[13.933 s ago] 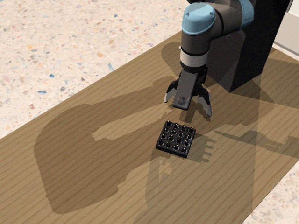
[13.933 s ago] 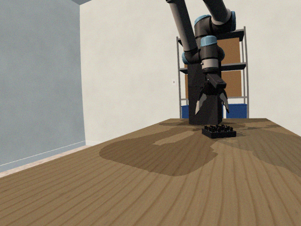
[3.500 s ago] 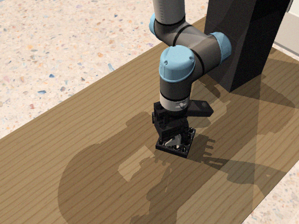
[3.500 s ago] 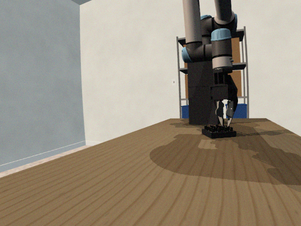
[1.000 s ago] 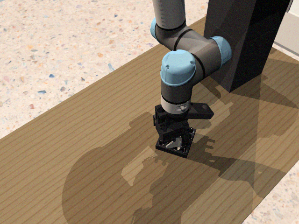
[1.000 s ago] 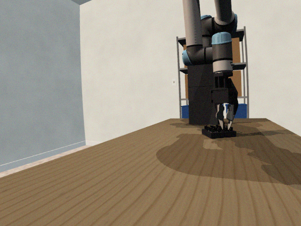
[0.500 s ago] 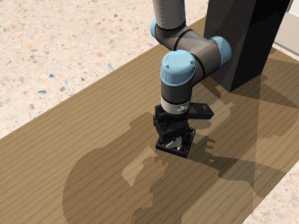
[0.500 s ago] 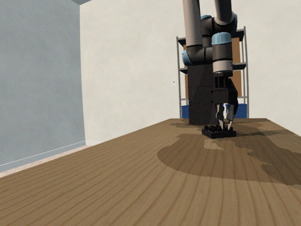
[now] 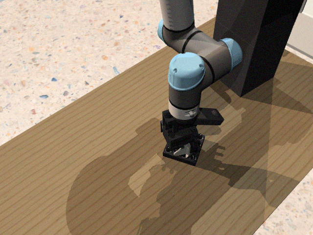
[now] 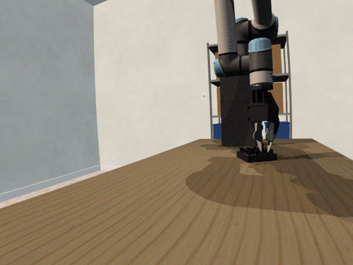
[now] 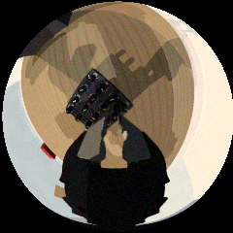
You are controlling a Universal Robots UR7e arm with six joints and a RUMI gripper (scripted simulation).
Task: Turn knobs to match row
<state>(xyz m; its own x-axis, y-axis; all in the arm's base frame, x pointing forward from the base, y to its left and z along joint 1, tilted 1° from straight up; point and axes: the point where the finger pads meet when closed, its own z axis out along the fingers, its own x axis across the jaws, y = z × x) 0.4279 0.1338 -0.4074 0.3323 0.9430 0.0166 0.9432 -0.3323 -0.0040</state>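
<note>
Crouching low on the wooden table, the knob box looks like a squat, square black slab, lying flat just in front of the dark pedestal. Little round black knobs stand up from it in a grid, so close in colour to their panel that pale flecks around them do most of the work of picking them out. I can't read the individual marks from where I'm standing, nor say whether row C matches row B. Part of the face is hidden behind the black gripper, which points down with its tips among the knobs near one edge of the box. Its jaws are drawn close together, with a narrow gap at the tips; whether a knob is pinched there, I can't tell. Overlapping shadows darken the wood around the box.

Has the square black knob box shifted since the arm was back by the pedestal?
No, the knob box sits where it did, judged against the dark pedestal.
</note>
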